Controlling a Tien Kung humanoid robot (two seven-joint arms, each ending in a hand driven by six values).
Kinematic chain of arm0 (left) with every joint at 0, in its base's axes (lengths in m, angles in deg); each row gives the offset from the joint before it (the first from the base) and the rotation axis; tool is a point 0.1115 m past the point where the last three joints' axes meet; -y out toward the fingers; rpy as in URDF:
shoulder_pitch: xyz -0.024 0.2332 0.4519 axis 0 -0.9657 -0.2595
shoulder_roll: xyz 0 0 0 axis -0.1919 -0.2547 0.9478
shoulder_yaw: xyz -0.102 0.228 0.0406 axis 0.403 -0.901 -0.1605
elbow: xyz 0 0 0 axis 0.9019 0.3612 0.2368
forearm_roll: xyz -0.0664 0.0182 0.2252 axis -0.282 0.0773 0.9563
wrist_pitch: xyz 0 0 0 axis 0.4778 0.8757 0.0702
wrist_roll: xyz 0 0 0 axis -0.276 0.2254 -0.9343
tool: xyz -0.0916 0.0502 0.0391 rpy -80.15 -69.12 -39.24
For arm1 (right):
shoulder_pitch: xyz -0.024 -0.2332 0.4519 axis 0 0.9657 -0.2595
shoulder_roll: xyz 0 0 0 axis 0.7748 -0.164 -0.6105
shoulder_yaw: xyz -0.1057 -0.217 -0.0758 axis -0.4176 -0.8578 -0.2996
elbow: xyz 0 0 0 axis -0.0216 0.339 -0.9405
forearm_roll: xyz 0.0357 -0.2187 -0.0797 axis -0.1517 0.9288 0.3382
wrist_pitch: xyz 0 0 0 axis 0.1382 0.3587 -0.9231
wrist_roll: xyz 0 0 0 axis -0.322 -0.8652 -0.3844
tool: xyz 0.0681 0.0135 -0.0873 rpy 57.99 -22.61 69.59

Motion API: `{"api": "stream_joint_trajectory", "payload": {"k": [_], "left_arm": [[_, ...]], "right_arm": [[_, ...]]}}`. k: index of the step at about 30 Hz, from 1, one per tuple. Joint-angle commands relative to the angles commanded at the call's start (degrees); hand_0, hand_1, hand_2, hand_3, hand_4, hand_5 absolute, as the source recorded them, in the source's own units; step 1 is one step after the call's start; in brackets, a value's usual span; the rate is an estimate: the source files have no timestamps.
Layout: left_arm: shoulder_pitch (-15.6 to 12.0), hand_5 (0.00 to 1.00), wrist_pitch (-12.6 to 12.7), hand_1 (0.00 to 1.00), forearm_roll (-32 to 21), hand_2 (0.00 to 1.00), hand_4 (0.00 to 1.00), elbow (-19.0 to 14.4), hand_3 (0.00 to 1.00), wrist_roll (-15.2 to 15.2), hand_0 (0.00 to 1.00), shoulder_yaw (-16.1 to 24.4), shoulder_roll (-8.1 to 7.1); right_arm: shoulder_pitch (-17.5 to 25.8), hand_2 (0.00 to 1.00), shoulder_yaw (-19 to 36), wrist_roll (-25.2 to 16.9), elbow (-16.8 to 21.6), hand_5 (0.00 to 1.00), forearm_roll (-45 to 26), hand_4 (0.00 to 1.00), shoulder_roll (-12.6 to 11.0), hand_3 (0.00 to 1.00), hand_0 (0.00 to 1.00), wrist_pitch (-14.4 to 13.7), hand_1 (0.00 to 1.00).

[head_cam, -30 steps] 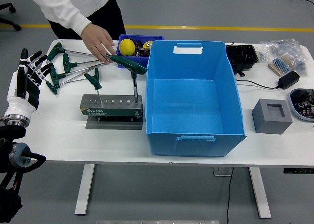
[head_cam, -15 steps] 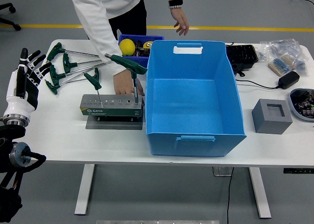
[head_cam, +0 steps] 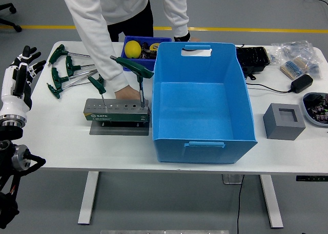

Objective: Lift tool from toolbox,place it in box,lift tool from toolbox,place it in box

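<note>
The grey tool holder (head_cam: 117,111) sits on a dark plate left of the big blue box (head_cam: 202,103). Two green T-handle wrenches stand in it: a small one (head_cam: 98,85) at the left and a large one (head_cam: 134,67) at the right. Several more green-handled wrenches (head_cam: 64,70) lie on the table behind. My left hand (head_cam: 18,80) is raised at the table's left edge, fingers spread, holding nothing. A person leans over from the far side, one hand (head_cam: 126,93) resting at the holder's back, the other (head_cam: 182,38) behind the box.
A small blue bin (head_cam: 132,39) with a yellow ball (head_cam: 132,48) stands behind the holder. A grey foam block (head_cam: 283,121), a black tray (head_cam: 252,57), a charger (head_cam: 301,83) and bags of parts (head_cam: 294,62) lie at the right.
The person's hand came down from the loose wrenches to the back of the holder, and their other arm reached down behind the box. My left hand shifted slightly left and up.
</note>
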Motion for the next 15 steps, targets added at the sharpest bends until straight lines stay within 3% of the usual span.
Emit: {"api": "stream_joint_trajectory", "payload": {"k": [4,5,7,10,11,15], "left_arm": [[1.43,0.74,0.0,0.793,9.31,0.865,0.904,-1.46,0.803,-0.63,0.839,-1.3,-1.29],[1.87,0.617,-0.16,0.888,11.92,0.942,0.946,-1.79,0.836,-0.73,0.9,-1.85,-1.75],[3.09,0.617,-1.07,0.888,16.76,0.942,0.946,-2.43,0.836,-1.04,0.9,-3.52,-3.04],[6.3,0.617,-3.47,0.888,24.21,0.942,0.946,-3.02,0.836,-1.78,0.9,-7.6,-5.93],[7.23,0.529,-4.08,0.962,26.44,0.998,0.998,-3.05,0.87,-2.01,0.978,-8.8,-6.65],[12.87,0.529,-7.94,0.962,36.12,0.998,0.998,-2.99,0.87,-3.98,0.978,-15.54,-10.12]], "right_arm": [[0.0,0.761,0.05,0.03,0.0,0.726,0.06,0.84,-0.01,0.609,0.705,-0.01,0.706],[0.0,0.761,0.07,0.04,0.0,0.726,0.06,0.84,-0.02,0.608,0.705,-0.01,0.706],[-0.01,0.761,0.06,0.05,0.0,0.726,0.03,0.84,-0.04,0.608,0.705,0.0,0.706],[-0.03,0.761,0.17,0.14,-0.01,0.726,0.12,0.84,-0.05,0.608,0.705,-0.01,0.706],[-0.04,0.761,0.21,0.16,-0.01,0.725,0.17,0.84,-0.06,0.609,0.704,0.0,0.705],[-0.14,0.761,0.43,0.27,0.0,0.725,0.74,0.84,-0.16,0.609,0.704,0.01,0.705]]}}
